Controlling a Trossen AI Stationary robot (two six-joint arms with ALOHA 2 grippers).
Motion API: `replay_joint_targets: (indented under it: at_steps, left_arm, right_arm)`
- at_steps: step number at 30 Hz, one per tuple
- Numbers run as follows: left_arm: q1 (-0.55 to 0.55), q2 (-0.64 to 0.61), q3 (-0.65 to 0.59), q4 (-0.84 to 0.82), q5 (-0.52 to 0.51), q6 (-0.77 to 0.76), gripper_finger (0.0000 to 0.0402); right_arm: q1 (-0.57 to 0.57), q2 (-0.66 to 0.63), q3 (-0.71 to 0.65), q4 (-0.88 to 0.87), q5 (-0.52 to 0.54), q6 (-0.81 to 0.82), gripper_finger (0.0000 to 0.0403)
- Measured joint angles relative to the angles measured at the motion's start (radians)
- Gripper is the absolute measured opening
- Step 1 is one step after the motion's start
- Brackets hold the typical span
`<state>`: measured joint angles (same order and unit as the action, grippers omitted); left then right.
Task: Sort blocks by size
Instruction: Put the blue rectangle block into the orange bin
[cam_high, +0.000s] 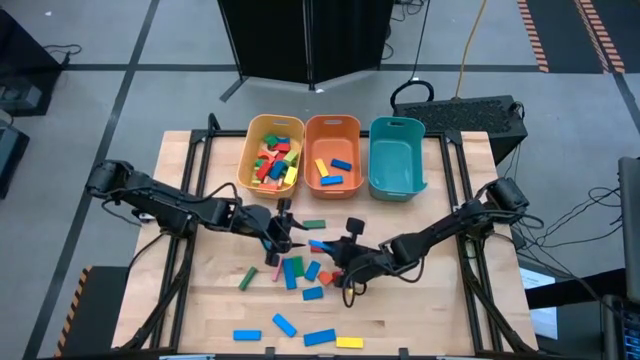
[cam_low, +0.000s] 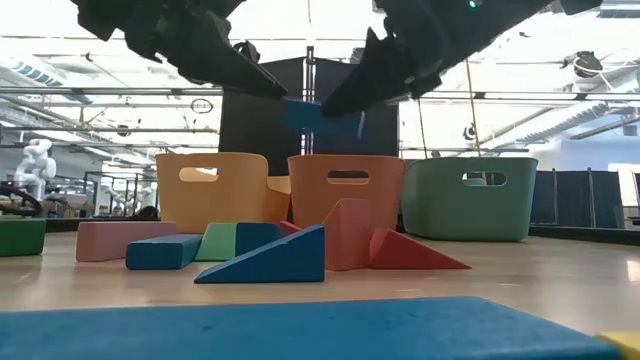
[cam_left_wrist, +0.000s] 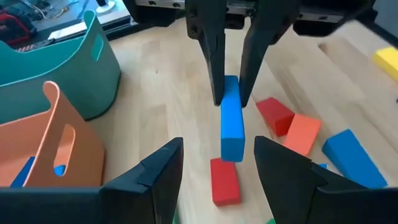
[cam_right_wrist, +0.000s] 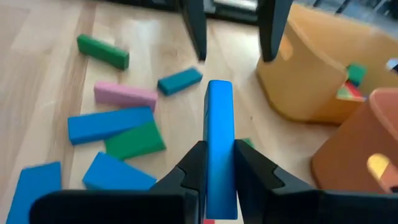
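Two hands meet above the worktop (cam_high: 420, 320): right hand (cam_right_wrist: 214, 165) pinches a blue bar (cam_right_wrist: 219, 137), presenting it to the spread left hand (cam_left_wrist: 214, 165), apparently for a handover.

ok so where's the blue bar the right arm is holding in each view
high view: blue bar mid-table, between both arms' tips.
low view: raised, top centre, before the dark panel.
left wrist view: centre, gripped by the far jaws.
right wrist view: bottom centre, in its own jaws.
Shared landmark: orange bin.

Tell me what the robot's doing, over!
Right gripper shut on blue bar, held above table. Left gripper open, facing it. Loose blocks below.
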<state>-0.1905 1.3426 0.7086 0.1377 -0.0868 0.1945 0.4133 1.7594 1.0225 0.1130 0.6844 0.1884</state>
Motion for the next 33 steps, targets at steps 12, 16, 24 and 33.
replay_joint_targets:
  at_steps: [12, 16, 24, 33]
  left_arm:
    - [0.0, 0.0, 0.0, 0.025, 0.0, -0.006, 0.0199]
    - [0.0, 0.0, 0.0, 0.042, 0.0, -0.006, 0.0199]
    - [0.0, 0.0, 0.0, 0.05, 0.03, -0.009, 0.0161]
    - [-0.002, 0.0, 0.0, 0.067, 0.034, -0.005, 0.0067]
  right_arm:
    - [0.0, -0.001, 0.0, 0.123, 0.032, -0.123, 0.0048]
    - [0.0, -0.001, 0.0, 0.133, 0.053, -0.13, 0.0048]
    - [0.0, -0.001, 0.001, 0.175, 0.054, -0.162, 0.0048]
    - [-0.002, -0.001, 0.001, 0.189, 0.054, -0.171, 0.0048]
